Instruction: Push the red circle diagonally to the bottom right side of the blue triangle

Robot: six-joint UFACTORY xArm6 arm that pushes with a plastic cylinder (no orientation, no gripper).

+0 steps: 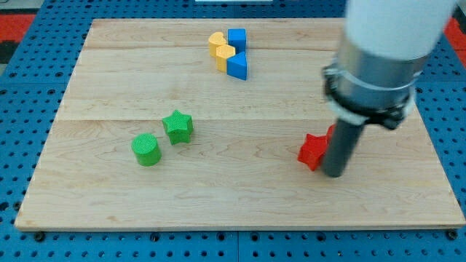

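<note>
Far to the left of my tip [334, 173], toward the view's top, sits the blue triangle [237, 67]. A red block [313, 151] touches my tip on its left; the circle may hide behind the rod. It seems light, rigid, sliding easily. The rod holds nothing and can only push.

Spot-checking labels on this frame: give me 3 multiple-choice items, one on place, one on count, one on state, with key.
1. Where is my tip?
A. beside the red blocks, on their right in the view
B. between the green blocks
C. by the yellow blocks

2. How many green blocks lie on the board?
A. one
B. two
C. four

3. The blue triangle is:
A. alone
C. against a yellow block
B. on a red block

Key: 1 A, the rod ends by the red star. 2 B, green cylinder and green star. 3 C, it touches the yellow block.
</note>
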